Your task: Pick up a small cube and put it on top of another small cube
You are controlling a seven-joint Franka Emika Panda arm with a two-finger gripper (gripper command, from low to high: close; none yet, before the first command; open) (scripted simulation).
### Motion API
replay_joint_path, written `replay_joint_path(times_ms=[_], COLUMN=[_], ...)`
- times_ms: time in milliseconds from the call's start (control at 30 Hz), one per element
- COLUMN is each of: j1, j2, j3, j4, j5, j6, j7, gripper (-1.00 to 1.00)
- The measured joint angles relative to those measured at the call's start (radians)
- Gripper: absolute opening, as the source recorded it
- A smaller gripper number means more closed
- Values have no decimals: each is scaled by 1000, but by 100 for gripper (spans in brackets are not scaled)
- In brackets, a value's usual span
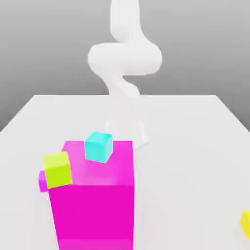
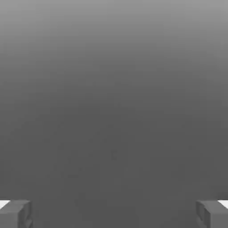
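On the exterior view's left, the small magenta cube point(image 1: 42, 181) peeks out behind a lime cube point(image 1: 57, 169). Next stands the big magenta block point(image 1: 93, 205), a cyan cube point(image 1: 98, 146) at its top. The arm point(image 1: 124, 53) rises behind. The gripper point(image 2: 114, 213) is wide open, empty.

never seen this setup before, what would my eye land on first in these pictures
The large magenta block dominates the front of the exterior view, on the white table. A cyan cube shows at its top edge and a yellow-green cube at its corner on the exterior view's left. Behind them the white arm curls up from the table's far side, and in the hand view the gripper stands open with nothing between its fingertips.
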Motion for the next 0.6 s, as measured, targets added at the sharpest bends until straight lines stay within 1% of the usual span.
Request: replay_joint_path(times_ms=[233, 400, 500, 600], j1=[-202, -329, -393, -458], j2=[260, 447, 562, 672], j3=[-30, -78, -119, -164], j4=[-172, -296, -371, -444], j5=[-39, -58, -55, -20], j6=[178, 308, 387, 463], j7=[228, 387, 473, 532], gripper=[0, 0, 0, 0])
